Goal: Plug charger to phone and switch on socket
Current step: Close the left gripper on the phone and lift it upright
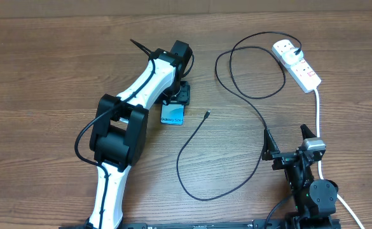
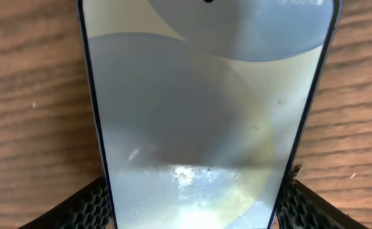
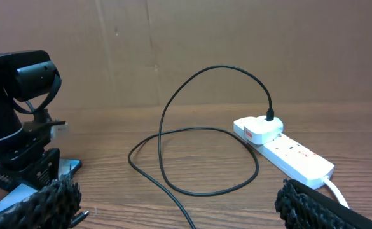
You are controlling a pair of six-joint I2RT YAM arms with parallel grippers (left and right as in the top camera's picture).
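Observation:
The phone (image 1: 172,115) lies flat on the wooden table, its blue screen up; it fills the left wrist view (image 2: 198,108). My left gripper (image 1: 176,95) (image 2: 195,207) is over its far end, its pads against both long edges. The charger cable (image 1: 249,102) runs from a white adapter (image 1: 285,48) in the socket (image 1: 298,65) in loops to its loose connector tip (image 1: 208,114), right of the phone and apart from it. My right gripper (image 1: 287,145) (image 3: 182,210) is open and empty at the front right, with the cable (image 3: 166,184) lying ahead of it.
The socket's thick white cord (image 1: 319,121) runs down the right side past my right arm. A cardboard wall (image 3: 192,44) stands behind the table. In the right wrist view the left arm (image 3: 14,95) is at the far left and the socket (image 3: 294,152) at the right.

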